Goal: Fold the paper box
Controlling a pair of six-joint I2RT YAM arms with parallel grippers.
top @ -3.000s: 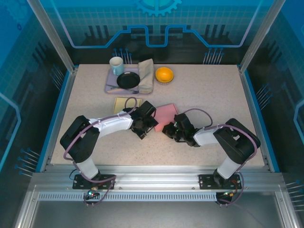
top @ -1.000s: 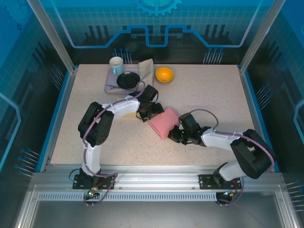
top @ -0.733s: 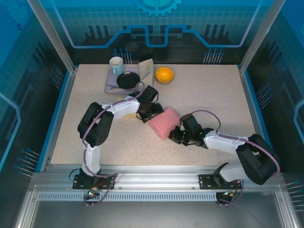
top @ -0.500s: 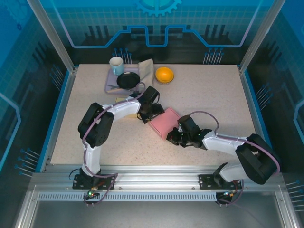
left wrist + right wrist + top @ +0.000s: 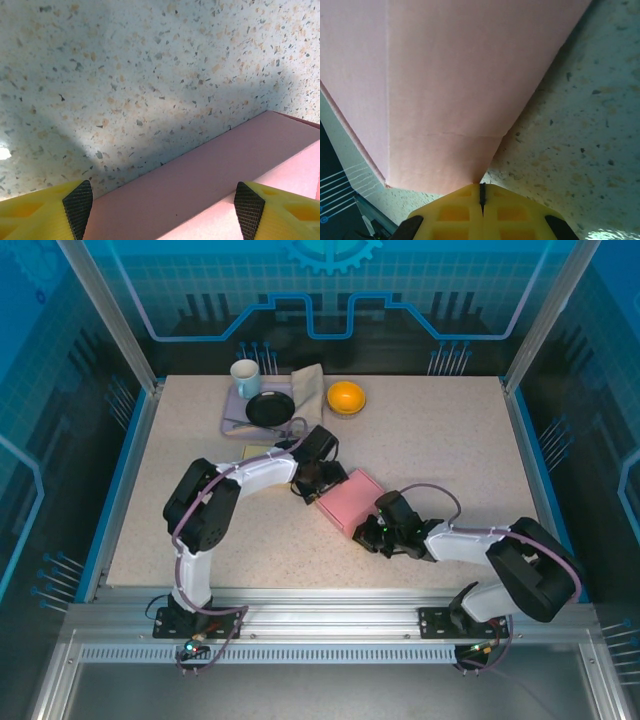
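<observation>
In the left wrist view the left gripper (image 5: pixel 162 202) stands wide open. Its yellow fingers (image 5: pixel 75 205) sit in the two lower corners of the frame, and an edge of the pink box (image 5: pixel 200 195) runs between them without being clamped. In the right wrist view the right gripper (image 5: pixel 481 192) is closed tight at the bottom centre. A corner of the box's flap meets its tips, but whether it is pinched cannot be told. In the top view the box (image 5: pixel 350 500) lies mid-table (image 5: pixel 440 440) between the two grippers. An orange bowl (image 5: pixel 346 397), a cup (image 5: pixel 245 378) and a black plate (image 5: pixel 270 408) sit in the upper middle.
</observation>
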